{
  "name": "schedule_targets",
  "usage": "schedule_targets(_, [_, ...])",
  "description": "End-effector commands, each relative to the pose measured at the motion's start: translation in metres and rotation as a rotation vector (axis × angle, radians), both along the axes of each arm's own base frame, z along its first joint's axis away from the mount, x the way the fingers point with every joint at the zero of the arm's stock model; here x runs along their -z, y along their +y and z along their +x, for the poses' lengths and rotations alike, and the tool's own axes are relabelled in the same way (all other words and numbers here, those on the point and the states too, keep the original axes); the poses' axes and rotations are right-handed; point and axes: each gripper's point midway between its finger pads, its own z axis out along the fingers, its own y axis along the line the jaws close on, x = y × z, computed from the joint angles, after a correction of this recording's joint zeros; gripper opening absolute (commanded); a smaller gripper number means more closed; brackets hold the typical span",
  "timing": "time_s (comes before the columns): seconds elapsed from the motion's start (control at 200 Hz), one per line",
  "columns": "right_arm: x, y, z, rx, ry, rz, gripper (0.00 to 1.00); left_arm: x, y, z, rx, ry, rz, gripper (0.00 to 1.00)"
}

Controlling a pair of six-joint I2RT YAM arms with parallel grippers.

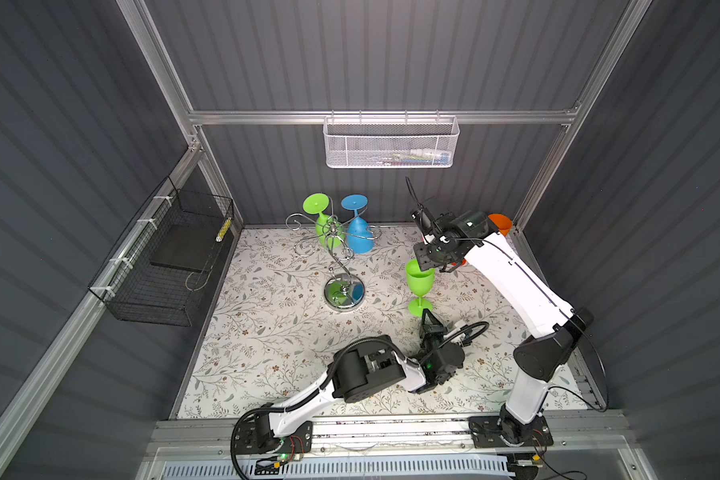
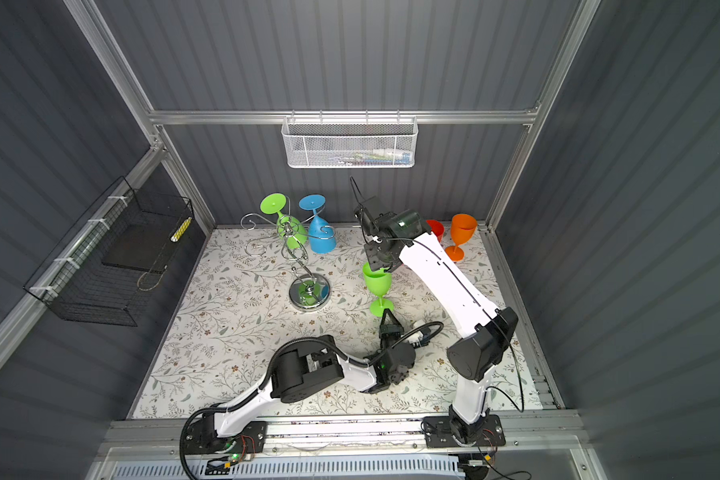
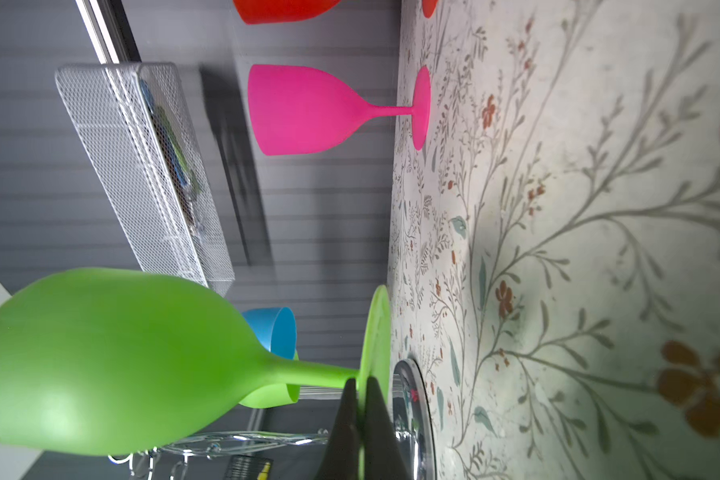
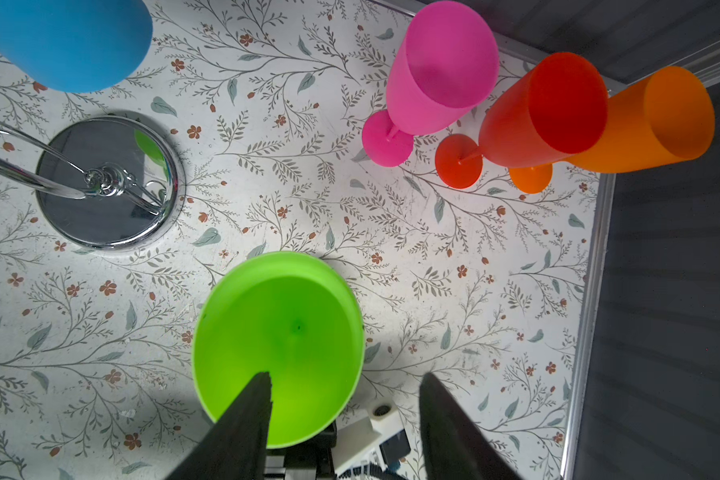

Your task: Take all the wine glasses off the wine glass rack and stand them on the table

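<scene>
Right wrist view: the right pincer, jaws apart, straddles the rim of the green wine glass — upright above the table, off the wine glass rack (left pincer clamped on its foot).

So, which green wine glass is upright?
The off-rack green glass, foot pinched by the left claw; the hanging green glass is inverted on the rack.

Left gripper, lower centre, clamps the foot of the green wine glass; right gripper, mid-right, straddles its rim, jaws apart.
</scene>
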Motion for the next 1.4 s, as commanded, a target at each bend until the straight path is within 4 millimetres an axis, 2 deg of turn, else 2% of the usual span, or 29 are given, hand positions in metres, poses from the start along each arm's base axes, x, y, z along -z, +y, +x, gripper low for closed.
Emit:
schedule_targets(0.0, [-0.002, -0.002, -0.004, 0.0, 0.009, -0.015, 0.57, -0.04, 0.007, 0.005, -0.044, -0.076, -0.097, 0.0])
schedule_targets(0.585, [0.02, 0.002, -0.01, -0.01, 0.082, -0.02, 0.52, -0.055, 0.013, 0.012, -0.05, -0.078, -0.131, 0.0])
schedule_targets(0.821, [0.026, 0.005, -0.008, -0.01, 0.1, -0.02, 0.46, -0.059, 0.014, 0.013, -0.063, -0.087, -0.136, 0.0])
schedule_targets(1.046, [0.034, 0.01, -0.005, -0.02, 0.124, -0.024, 0.37, -0.065, 0.019, 0.015, -0.071, -0.09, -0.15, 0.0])
schedule_targets(1.396, [0.024, 0.009, 0.0, -0.002, 0.087, -0.018, 0.09, -0.07, 0.022, 0.017, -0.075, -0.094, -0.165, 0.0])
